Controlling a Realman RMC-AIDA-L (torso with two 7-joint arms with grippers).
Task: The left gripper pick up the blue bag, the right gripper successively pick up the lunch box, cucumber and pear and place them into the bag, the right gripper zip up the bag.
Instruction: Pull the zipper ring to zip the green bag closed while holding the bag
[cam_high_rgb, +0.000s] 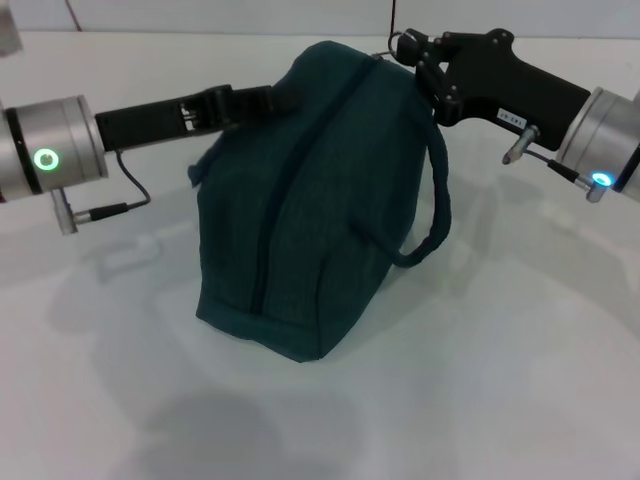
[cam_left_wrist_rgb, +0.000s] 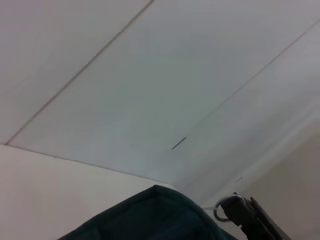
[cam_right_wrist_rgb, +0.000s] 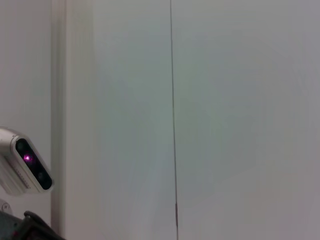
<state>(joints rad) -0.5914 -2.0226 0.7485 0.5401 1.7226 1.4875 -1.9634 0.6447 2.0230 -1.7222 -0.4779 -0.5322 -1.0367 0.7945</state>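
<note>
The blue bag (cam_high_rgb: 310, 210) stands on the white table, its zip line closed along the top. Its top edge also shows in the left wrist view (cam_left_wrist_rgb: 150, 217). My left gripper (cam_high_rgb: 245, 100) is closing on the bag's upper left end. My right gripper (cam_high_rgb: 408, 50) is at the bag's upper right end, shut on the ring zip pull (cam_high_rgb: 398, 42). The left wrist view shows the ring (cam_left_wrist_rgb: 220, 212) at that gripper's tip (cam_left_wrist_rgb: 235, 206). One loop handle (cam_high_rgb: 438, 205) hangs down the bag's right side. The lunch box, cucumber and pear are out of view.
The white table (cam_high_rgb: 480, 400) spreads around the bag. A wall lies behind it. The right wrist view shows only wall panels, a grey camera unit (cam_right_wrist_rgb: 27, 167) and a dark gripper part.
</note>
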